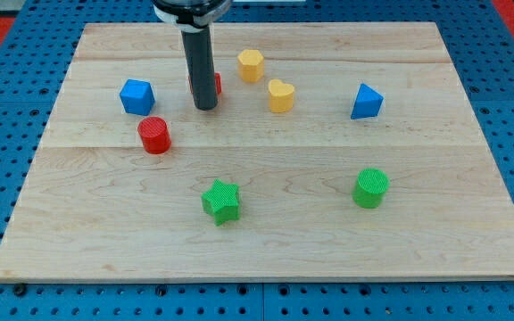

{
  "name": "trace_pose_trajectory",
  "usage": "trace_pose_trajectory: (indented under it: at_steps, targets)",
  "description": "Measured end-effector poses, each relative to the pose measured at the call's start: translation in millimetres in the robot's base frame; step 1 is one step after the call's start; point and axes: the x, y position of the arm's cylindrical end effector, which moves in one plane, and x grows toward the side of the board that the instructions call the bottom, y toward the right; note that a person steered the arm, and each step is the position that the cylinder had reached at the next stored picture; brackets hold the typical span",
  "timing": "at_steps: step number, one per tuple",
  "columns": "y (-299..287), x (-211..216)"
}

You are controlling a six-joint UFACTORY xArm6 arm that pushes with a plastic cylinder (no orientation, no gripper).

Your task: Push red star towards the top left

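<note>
A: Where does the rod end, and does it carry jaws?

B: The arm carries no jaws at all, so nothing is clasped or released; it ends in a straight dark rod whose lower end, my tip (205, 107), rests on the wooden board (266, 250) in the upper left part of the view.

A: Where is the red star?

B: The red star (217, 85) sits directly behind the rod, touching it or very nearly so. Only a small red edge shows at the rod's right side, so its shape cannot be made out here.

A: Which blocks lie nearest?

B: The red cylinder (154, 135) lies below and to the left of my tip, apart from it. The blue cube-like block (136, 96) lies farther left, near the cylinder. To the right of the rod stand the yellow hexagonal block (251, 65) and, just below and to its right, the yellow heart-shaped block (281, 95).

A: And the outer blocks?

B: The blue triangular block (366, 102) lies toward the view's right. The green star (221, 201) and the green cylinder (371, 187) lie toward the view's bottom, well apart from one another. The board rests on a blue perforated surface (7, 160)
</note>
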Motion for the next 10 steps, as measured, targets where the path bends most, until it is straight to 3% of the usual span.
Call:
trace_pose_trajectory:
  at_steps: [2, 6, 8, 10]
  targets:
    - [3, -75]
    - [-6, -163]
    - [-48, -170]
    - [-59, -143]
